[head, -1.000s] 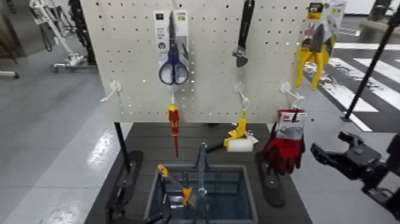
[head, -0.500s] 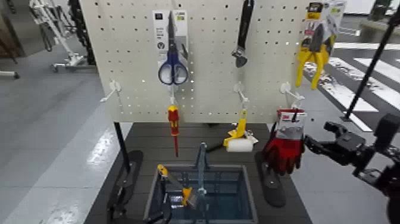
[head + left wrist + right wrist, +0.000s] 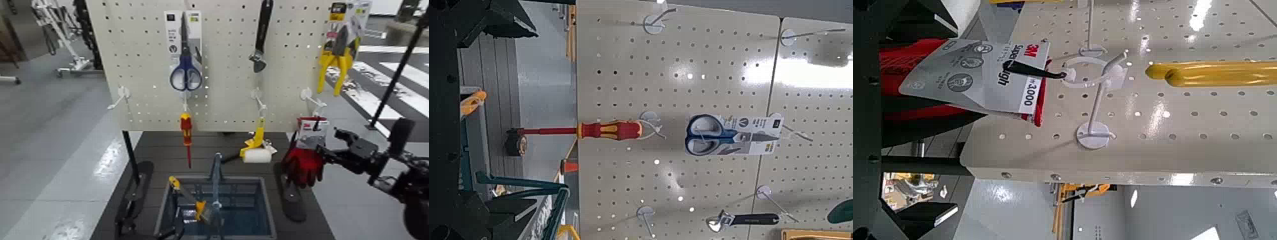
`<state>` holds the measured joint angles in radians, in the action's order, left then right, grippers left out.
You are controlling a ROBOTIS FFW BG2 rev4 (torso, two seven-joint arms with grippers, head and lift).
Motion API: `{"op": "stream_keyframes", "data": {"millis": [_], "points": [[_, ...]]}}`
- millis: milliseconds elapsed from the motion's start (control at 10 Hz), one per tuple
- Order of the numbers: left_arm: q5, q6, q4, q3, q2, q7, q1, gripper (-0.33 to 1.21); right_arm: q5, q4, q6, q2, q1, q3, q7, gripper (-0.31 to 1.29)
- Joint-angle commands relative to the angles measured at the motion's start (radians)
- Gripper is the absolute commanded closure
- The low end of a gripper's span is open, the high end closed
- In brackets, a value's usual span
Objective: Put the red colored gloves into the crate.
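Perforated white pegboard (image 3: 223, 64) stands over a dark grey base, and on its lower right hook (image 3: 311, 98) hang the red gloves (image 3: 302, 167), well above the floor (image 3: 57, 159). Their printed header card (image 3: 312, 133) is on the hook by a black loop, so nothing of the transfer itself is done; the job looks to be at the reach, just ahead of the grasp. Right beside the gloves is the right gripper (image 3: 322, 155), its jaws spread apart on either side of them in its wrist view, with no firm hold to be seen. What is left, by my reckoning: close on the gloves, draw the loop clear of the hook, carry them across and let them drop. A pull straight down might only snag on the hook.

The crate (image 3: 269, 203) sits lower and nearer the middle, its handle (image 3: 216, 182) upright; a yellow-handled tool (image 3: 203, 210) is inside, but no gloves. The left gripper (image 3: 171, 230) waits by the crate's near left side, jaws open and empty. Farther out hang the red-and-yellow screwdriver (image 3: 186, 131), the yellow roller (image 3: 258, 150), scissors (image 3: 186, 70), a wrench (image 3: 260, 38) and yellow-handled pliers (image 3: 336, 60).
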<state>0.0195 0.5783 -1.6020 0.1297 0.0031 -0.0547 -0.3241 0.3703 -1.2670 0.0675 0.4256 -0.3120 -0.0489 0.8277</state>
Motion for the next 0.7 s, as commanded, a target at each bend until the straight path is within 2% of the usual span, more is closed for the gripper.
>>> {"op": "stream_keyframes", "data": {"millis": [100, 400, 700], "points": [[0.000, 0.000, 0.002, 0.002, -0.101, -0.004, 0.002, 0.10, 0.007, 0.020, 0.000, -0.001, -0.024, 0.024, 0.010, 0.08], [0.002, 0.002, 0.002, 0.004, -0.103, -0.005, 0.004, 0.10, 0.026, 0.057, -0.017, -0.005, -0.059, 0.069, 0.021, 0.08], [0.002, 0.002, 0.004, 0.005, -0.104, -0.008, 0.005, 0.10, 0.029, 0.066, -0.017, -0.007, -0.076, 0.087, 0.028, 0.08]]}}
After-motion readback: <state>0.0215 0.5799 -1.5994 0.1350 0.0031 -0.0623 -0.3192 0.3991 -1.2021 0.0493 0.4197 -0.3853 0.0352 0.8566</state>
